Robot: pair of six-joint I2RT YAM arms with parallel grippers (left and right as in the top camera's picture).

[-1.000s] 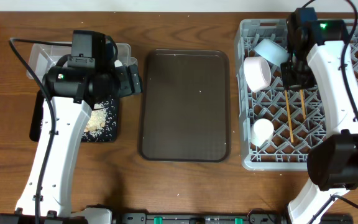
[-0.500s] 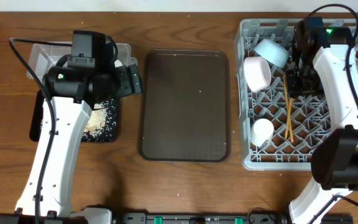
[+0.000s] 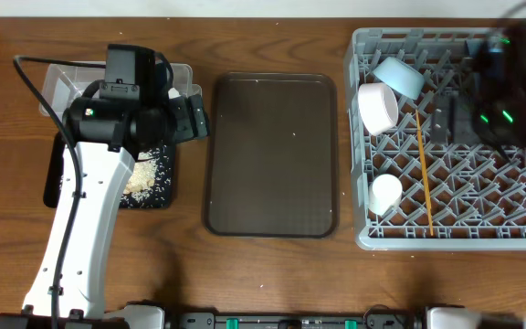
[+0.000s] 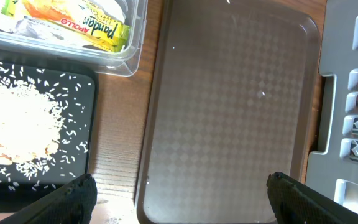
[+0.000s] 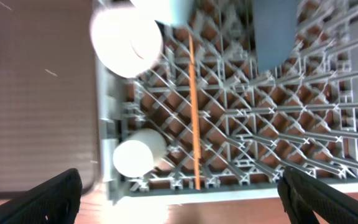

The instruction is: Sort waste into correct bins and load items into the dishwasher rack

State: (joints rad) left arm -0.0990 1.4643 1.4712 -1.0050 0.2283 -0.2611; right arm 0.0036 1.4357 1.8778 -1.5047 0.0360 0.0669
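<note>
Brown wood-grain surface (image 3: 272, 274), with a pale strip of wall (image 3: 199, 7) along its far edge. A dark brown rectangular serving tray (image 3: 272, 155) sits mid-surface.

On the tray's right-arm side is the large square grey plastic dishwasher rack (image 3: 400, 242). It holds:
- white bowl (image 3: 377, 107), tipped on its side
- pale blue bowl (image 3: 398, 76)
- small white cup (image 3: 385, 193)
- round dark blue plate (image 5: 277, 34), blurred
- thin wooden chopsticks (image 3: 423, 174), flat on the lattice; they read as one line, can't split the pair

On the tray's left-arm side:
- clear rectangular plastic tub (image 3: 57, 78) with the yellow-green snack wrapper (image 4: 73, 18) inside
- shallow black rectangular tray (image 3: 153, 199) just nearer, with white rice scraps (image 4: 17, 127) piled in it

Left hand (image 4: 179, 199) is spread wide, holding nothing, over the serving tray's edge. Right hand (image 5: 188, 199) is spread wide above the rack, gripping nothing.
</note>
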